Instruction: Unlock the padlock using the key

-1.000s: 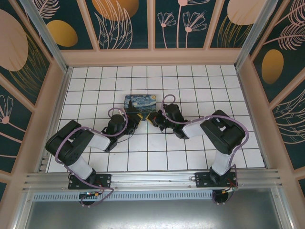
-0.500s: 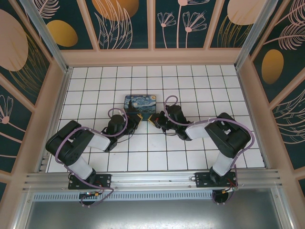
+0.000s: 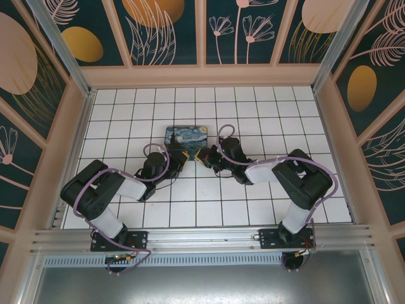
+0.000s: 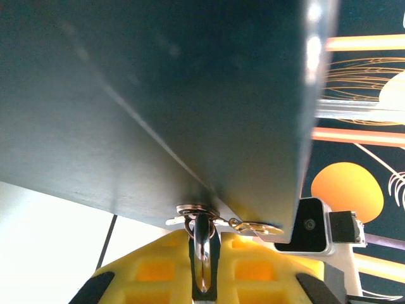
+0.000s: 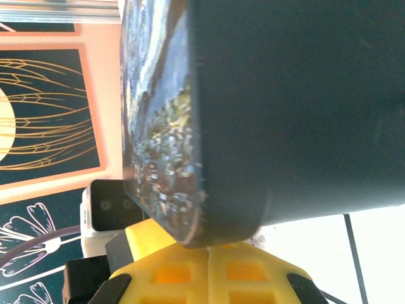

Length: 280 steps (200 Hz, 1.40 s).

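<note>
The silvery key (image 4: pixel 202 250) stands clamped by its head between the yellow fingers of my left gripper (image 4: pixel 202 253), which is shut on it. Its tip meets a round metal lock face (image 4: pixel 197 209) on the dark side of the painted box (image 3: pixel 187 135). A ring with a second small key (image 4: pixel 256 227) hangs off it. The padlock itself is hidden. My right gripper (image 5: pixel 209 252) is shut with nothing between its fingers, its tips against the box's lower corner (image 5: pixel 212 218). Seen from above, left gripper (image 3: pixel 180 158) and right gripper (image 3: pixel 202 156) sit together at the box's near edge.
The box's dark wall (image 4: pixel 158 95) looms right over the left fingers. The right arm's camera housing (image 4: pixel 310 225) sits close beside the box. White tiled floor (image 3: pixel 209 202) lies free around the arms, with peach-framed walls (image 3: pixel 202 75) on all sides.
The right arm's elbow has swung out to the right while its gripper stays at the box's corner. The left arm and the box have not moved.
</note>
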Motion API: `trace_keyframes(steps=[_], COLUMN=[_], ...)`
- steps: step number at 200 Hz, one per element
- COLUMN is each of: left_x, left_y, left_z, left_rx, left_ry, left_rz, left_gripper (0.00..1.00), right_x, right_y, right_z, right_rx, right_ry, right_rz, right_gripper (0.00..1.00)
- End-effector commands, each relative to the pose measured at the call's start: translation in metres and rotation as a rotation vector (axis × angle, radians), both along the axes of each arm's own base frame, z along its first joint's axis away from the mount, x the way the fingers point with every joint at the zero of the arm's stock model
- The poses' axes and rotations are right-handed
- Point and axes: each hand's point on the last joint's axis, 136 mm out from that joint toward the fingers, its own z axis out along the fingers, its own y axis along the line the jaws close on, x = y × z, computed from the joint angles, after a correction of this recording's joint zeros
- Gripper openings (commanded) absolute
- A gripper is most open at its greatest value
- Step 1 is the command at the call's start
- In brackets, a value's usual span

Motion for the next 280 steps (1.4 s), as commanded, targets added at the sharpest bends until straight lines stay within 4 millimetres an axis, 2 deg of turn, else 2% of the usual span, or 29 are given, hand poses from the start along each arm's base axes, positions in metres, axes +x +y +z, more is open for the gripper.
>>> trace_keyframes(steps=[1, 37, 87, 119, 162, 280], left_x=[0.003, 0.003, 0.002, 0.003, 0.004, 0.002], left_y=[-0.002, -0.001, 0.000, -0.001, -0.001, -0.001], left_z=[0.018, 0.018, 0.016, 0.016, 0.018, 0.018], left_rx=[-0.027, -0.024, -0.017, -0.020, -0.017, -0.019], left_ry=[-0.055, -0.055, -0.052, -0.052, -0.054, -0.052], left_rz=[0.000, 0.002, 0.000, 0.000, 0.001, -0.003], left_gripper=[0.00, 0.00, 0.00, 0.00, 0.00, 0.00], right_x=[0.003, 0.001, -0.009, -0.013, -0.011, 0.003], right_y=[0.011, 0.014, 0.000, -0.004, 0.001, 0.015], right_z=[0.006, 0.002, 0.005, -0.002, -0.007, -0.001], right_rx=[0.019, 0.021, 0.016, -0.002, 0.007, 0.025], right_ry=[-0.026, -0.018, -0.025, -0.014, -0.001, -0.014], right_rz=[0.024, 0.029, 0.007, 0.008, 0.012, 0.019], right_gripper=[0.00, 0.00, 0.00, 0.00, 0.00, 0.00])
